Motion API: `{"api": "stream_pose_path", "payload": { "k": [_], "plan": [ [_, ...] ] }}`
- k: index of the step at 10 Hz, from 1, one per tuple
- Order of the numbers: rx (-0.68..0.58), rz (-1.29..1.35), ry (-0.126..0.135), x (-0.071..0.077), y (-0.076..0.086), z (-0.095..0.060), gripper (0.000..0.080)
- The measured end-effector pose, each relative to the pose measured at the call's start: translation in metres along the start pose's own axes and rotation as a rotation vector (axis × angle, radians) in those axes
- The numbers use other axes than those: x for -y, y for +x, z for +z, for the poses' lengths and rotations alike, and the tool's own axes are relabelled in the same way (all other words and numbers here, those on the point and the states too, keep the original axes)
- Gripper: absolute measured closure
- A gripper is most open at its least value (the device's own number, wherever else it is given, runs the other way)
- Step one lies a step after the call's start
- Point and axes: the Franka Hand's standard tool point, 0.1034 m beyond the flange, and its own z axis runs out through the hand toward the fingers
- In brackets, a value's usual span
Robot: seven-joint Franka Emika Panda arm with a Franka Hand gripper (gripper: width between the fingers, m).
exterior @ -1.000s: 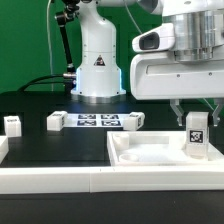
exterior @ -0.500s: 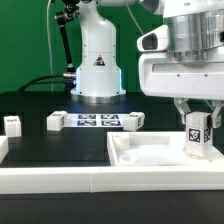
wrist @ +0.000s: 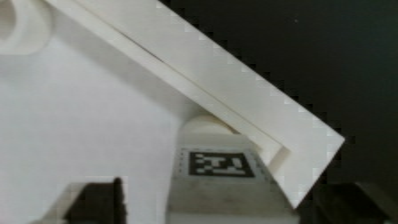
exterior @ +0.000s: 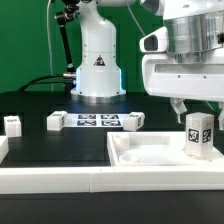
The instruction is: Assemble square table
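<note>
Just over the upright leg point(exterior: 198, 135), in the top's point(exterior: 140, 158) near corner at the exterior view's right, the gripper point(exterior: 199, 107) hangs, jaws spread wide of it.

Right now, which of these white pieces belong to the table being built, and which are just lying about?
Belong to the job: square tabletop; upright leg at its corner; three loose legs.
Just lying about: marker board; long white rail in front.
</note>
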Motion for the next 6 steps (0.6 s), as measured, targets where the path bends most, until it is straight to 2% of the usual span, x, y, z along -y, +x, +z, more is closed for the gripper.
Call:
{"api": "stream_pose_path", "payload": {
  "k": [1,2,6],
  "plan": [
    [-0.001,-0.05,0.001,0.0005,0.0008,-0.0006,0.018],
    [-0.002,-0.192,0.0,0.0,0.0015,-0.0007,0.0157],
    [-0.001,-0.481,0.0,-0.0004,0.0012,0.0,0.015]
  ]
}}
